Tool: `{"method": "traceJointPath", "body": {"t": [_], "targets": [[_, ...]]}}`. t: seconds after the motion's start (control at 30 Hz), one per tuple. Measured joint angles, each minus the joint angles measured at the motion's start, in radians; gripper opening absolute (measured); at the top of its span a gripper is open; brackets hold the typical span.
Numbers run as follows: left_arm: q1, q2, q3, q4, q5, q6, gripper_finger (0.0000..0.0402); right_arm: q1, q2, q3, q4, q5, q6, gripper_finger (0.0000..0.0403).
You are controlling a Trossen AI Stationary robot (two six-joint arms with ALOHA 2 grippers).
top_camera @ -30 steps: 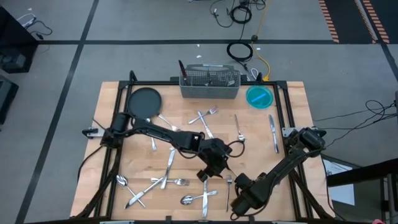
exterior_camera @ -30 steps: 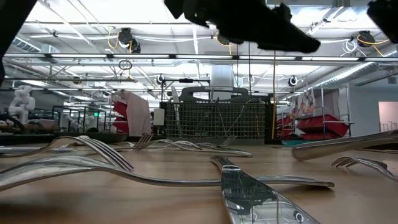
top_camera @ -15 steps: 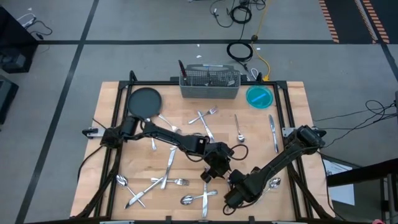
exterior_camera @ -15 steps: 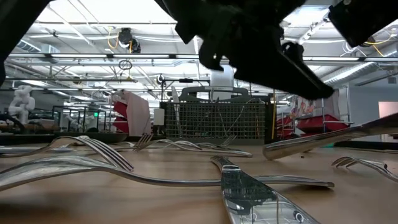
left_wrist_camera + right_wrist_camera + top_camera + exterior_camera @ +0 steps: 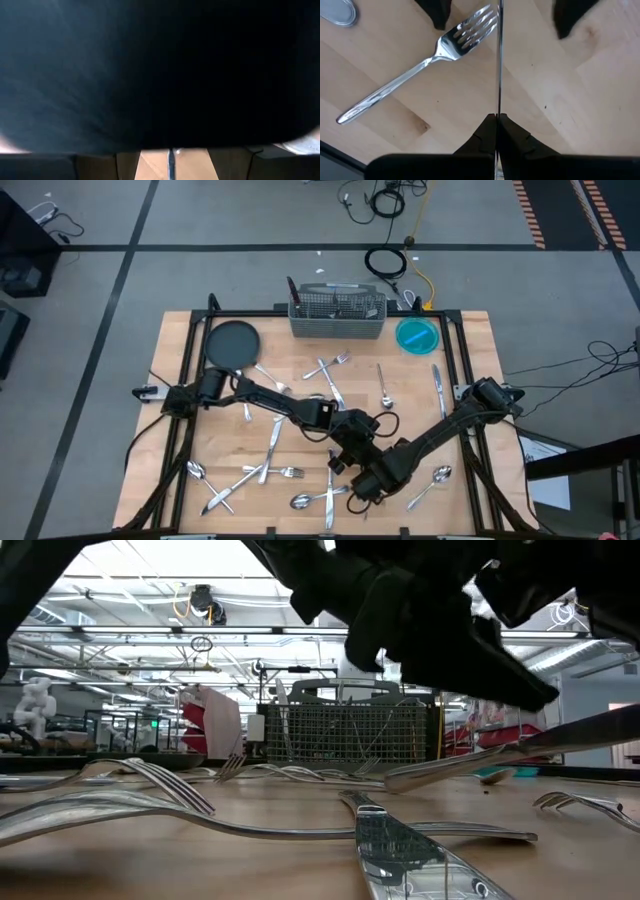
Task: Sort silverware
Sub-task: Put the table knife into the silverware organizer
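My right gripper is over the near middle of the table, shut on one slim piece of the silverware, which shows edge-on in the right wrist view. My left gripper is just beyond it. Its two dark fingers are open and stand on either side of that piece's far end without touching it. The right arm fills most of the left wrist view, where only a strip of the piece shows. The other silverware lies scattered flat on the wooden table. My right gripper pinches the slim silver piece between its two fingertips at one end. The piece sticks straight out ahead, in line with the fingers. In the low view it is tilted, free end lower, and appears lifted clear of the table.
A fork lies right under the held piece. A spoon lies near the right arm. The grey mesh caddy is at the far edge, with the dark plate and a blue dish either side.
My right gripper has carried the silver piece from the near right toward the table's left and the left gripper, and the piece has risen and tipped. A spoon behind it has come into view. My left gripper has come down a little and shifted slightly to the right.
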Motion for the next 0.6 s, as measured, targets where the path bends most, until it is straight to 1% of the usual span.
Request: {"method": "traceJointPath", "body": {"t": [0.43,0.5,0.6], "targets": [[0.013,0.048,0.003,0.037,0.015,-0.025,0.0209,-0.018,-0.014,-0.001,-0.004,-0.01,-0.033,0.0],[0.013,0.049,0.002,0.057,0.016,-0.045,0.0196,-0.018,-0.016,-0.001,-0.009,-0.01,-0.035,0.0],[0.014,0.049,0.002,0.069,0.023,-0.067,0.0158,-0.021,-0.018,-0.001,-0.003,-0.004,-0.043,0.0]]}}
